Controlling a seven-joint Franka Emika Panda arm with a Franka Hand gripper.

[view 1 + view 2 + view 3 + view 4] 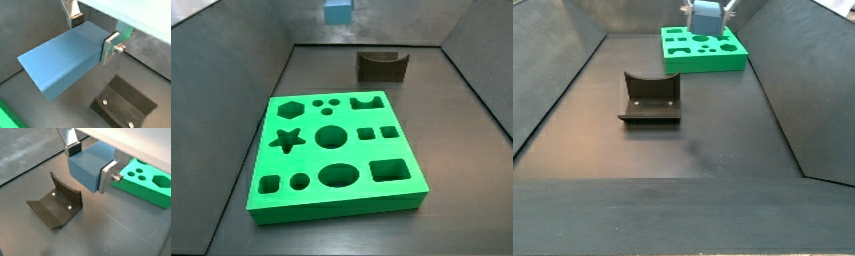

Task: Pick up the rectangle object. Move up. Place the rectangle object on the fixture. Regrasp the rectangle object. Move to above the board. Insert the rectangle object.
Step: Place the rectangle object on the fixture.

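- The gripper holds the rectangle object tight, up in the air.
- The fixture sits on the floor, near the board.

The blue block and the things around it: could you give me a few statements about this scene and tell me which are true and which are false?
1. The gripper holds the light blue-grey rectangular block between its fingers. True.
2. The block rests in the notch of the fixture. False: it is held up in the air, and the fixture's notch is empty.
3. The green board has a star-shaped hole. True.
4. The fixture stands on top of the green board. False: it stands on the dark floor, apart from the board.
5. One of the board's holes already has a piece in it. False: all the holes look empty.
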